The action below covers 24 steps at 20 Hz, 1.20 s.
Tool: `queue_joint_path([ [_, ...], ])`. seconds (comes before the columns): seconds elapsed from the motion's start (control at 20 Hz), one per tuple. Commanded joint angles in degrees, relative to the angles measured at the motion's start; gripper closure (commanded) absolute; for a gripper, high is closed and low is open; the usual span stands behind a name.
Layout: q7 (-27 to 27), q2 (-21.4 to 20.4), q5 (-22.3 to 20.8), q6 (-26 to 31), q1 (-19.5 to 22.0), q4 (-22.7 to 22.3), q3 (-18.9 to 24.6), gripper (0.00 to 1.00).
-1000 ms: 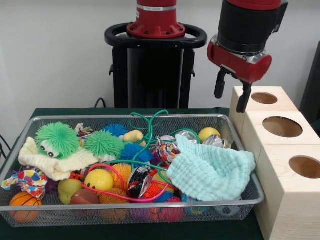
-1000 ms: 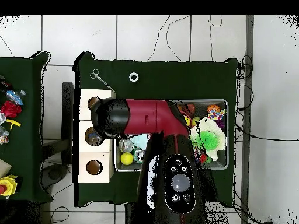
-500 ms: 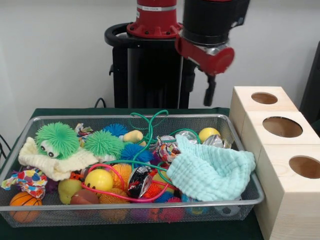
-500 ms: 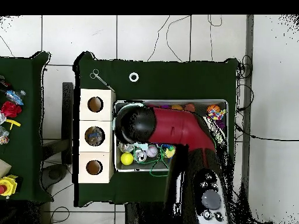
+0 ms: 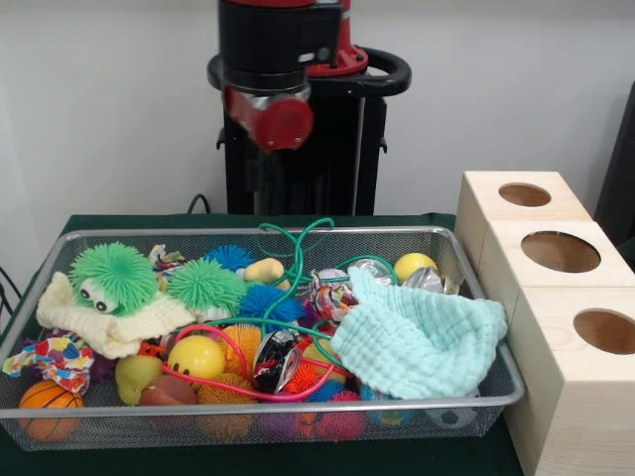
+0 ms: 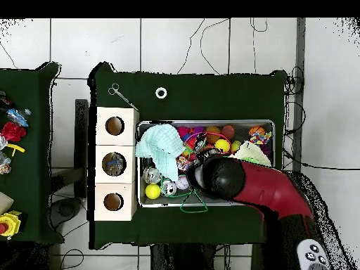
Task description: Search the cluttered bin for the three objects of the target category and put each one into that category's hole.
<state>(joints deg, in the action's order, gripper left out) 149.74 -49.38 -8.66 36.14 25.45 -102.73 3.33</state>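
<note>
The wire mesh bin is full of toys: a green fuzzy toy with eyes on a cream knitted cloth, a mint cloth, a yellow smiley ball, a small basketball, a yellow ball, crumpled foil balls, spiky balls and green cords. My gripper hangs high above the bin's far side, left of centre, its lower end lost against the dark pedestal. In the overhead view the arm head covers the bin's middle.
Three pale wooden boxes with round holes stand in a row to the right of the bin; they also show in the overhead view, where the middle hole holds something. A small metal tool and a white ring lie on the green cloth.
The arm has swung from above the wooden boxes to above the bin, leftward in the front view. The toys in the bin have not moved.
</note>
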Motion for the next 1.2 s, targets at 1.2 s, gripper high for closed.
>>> queue_joint_path([
  [1.2,-51.49,14.58,-27.73,13.58,30.95,15.06,23.81,0.00],
])
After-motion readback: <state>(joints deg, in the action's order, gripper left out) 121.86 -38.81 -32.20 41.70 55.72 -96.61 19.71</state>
